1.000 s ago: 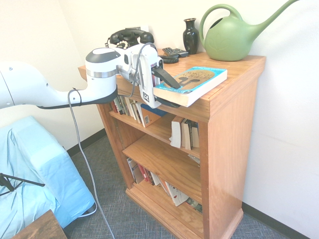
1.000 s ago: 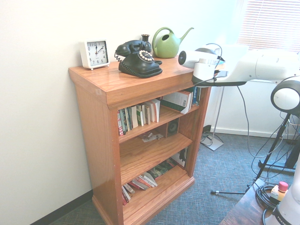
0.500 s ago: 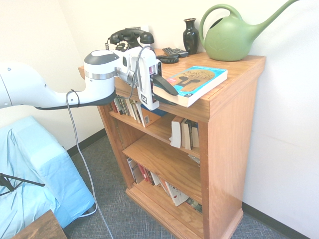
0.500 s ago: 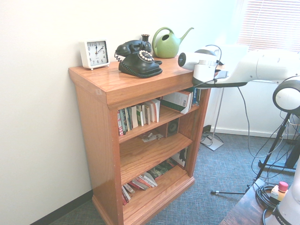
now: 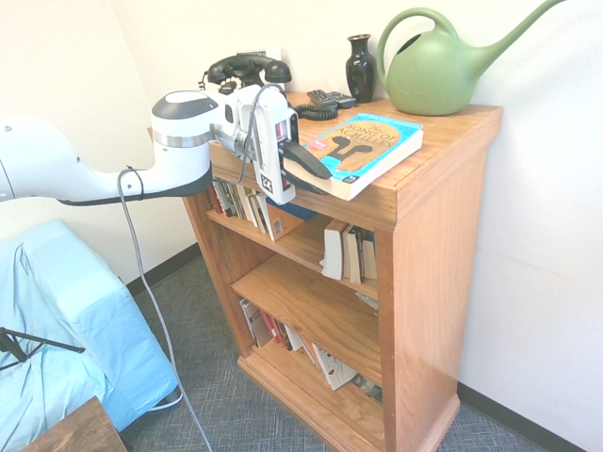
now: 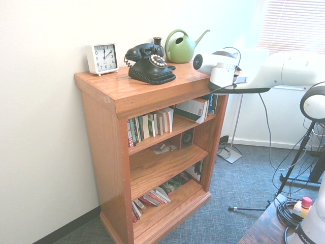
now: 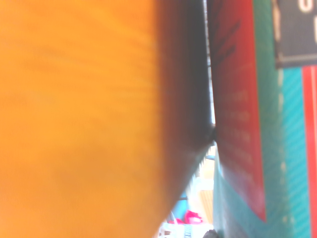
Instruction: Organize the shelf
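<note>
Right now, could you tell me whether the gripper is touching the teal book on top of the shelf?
Touching. In the first exterior view the gripper is shut on the near edge of the teal book, one finger over its cover and one beneath.

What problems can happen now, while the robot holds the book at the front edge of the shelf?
1. The end effector grips the blue book only at its near end, so the book may tilt or slip out.
2. If pushed back, the book could hit the green watering can or black vase on the shelf.
</note>
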Motion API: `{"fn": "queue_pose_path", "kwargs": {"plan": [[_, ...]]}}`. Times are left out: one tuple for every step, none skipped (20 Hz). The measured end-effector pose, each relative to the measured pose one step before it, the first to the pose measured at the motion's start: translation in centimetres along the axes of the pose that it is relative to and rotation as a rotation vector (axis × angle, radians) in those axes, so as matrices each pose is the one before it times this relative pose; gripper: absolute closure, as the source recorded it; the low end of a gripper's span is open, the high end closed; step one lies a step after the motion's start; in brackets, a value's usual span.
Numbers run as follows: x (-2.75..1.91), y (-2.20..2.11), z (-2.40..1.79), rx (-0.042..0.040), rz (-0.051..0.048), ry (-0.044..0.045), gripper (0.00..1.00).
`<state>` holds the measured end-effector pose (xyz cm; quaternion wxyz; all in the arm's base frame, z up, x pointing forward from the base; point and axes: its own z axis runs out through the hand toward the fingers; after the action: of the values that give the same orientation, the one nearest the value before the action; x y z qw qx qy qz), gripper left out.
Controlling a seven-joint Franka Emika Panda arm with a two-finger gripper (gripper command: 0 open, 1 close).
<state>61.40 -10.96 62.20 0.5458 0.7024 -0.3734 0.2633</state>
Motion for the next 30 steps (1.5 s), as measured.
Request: {"fn": "queue_pose_path", "kwargs": {"plan": [[0.077,1.070,-0.396,0.02032,0.01590,-0.01563,1.00],[0.044,1.187,-0.397,0.02384,0.01756,-0.01232,1.00],[0.022,1.389,-0.410,0.02761,0.02208,-0.01293,1.00],[-0.054,1.549,-0.352,0.03130,0.02369,-0.01474,1.00],[-0.219,1.521,-0.192,0.02942,0.02291,-0.02000,1.00],[-0.272,1.522,-0.098,0.03221,0.02407,-0.02200,1.00],[-0.374,1.506,-0.077,0.03369,0.02348,-0.02374,1.00],[-0.508,1.356,-0.158,0.03730,0.02279,-0.02475,1.00],[-0.672,1.169,-0.331,0.04080,0.02015,-0.02328,1.00],[-0.932,0.949,-0.433,0.03975,0.01593,-0.02036,1.00],[-1.123,0.646,-0.469,0.04137,0.01248,-0.02000,1.00],[-1.388,0.411,-0.456,0.03820,0.00833,-0.01875,1.00],[-1.577,0.242,-0.444,0.03660,0.00497,-0.01893,1.00],[-1.736,0.097,-0.419,0.03351,0.00237,-0.01526,1.00],[-1.942,0.011,-0.352,0.03241,0.00250,-0.01627,1.00],[-1.965,-0.010,-0.224,0.03069,0.00250,-0.01350,1.00],[-1.974,0.065,-0.028,0.02264,-0.00069,-0.00941,1.00],[-2.024,0.143,0.178,0.01933,-0.00268,-0.00967,1.00],[-1.954,0.243,0.371,0.02103,-0.00260,-0.00944,1.00],[-1.837,0.304,0.477,0.01852,-0.00274,-0.01121,1.00],[-1.563,0.290,0.486,0.01524,-0.00214,-0.01044,1.00],[-1.347,0.263,0.390,0.01136,-0.00324,-0.00876,1.00],[-1.126,0.116,0.322,0.01009,-0.00572,-0.00620,1.00],[-0.869,-0.007,0.255,0.01125,-0.00572,-0.00654,1.00],[-0.598,-0.101,0.233,0.01151,-0.00524,-0.00651,1.00],[-0.461,-0.154,0.260,0.01528,-0.00295,-0.00900,1.00],[-0.355,-0.207,0.224,0.01670,-0.00169,-0.00951,1.00],[-0.366,-0.239,0.335,0.01605,-0.00212,-0.01441,1.00],[-0.376,-0.349,0.442,0.01508,-0.00471,-0.01851,1.00],[-0.320,-0.453,0.518,0.01321,-0.00560,-0.01897,1.00]]}}
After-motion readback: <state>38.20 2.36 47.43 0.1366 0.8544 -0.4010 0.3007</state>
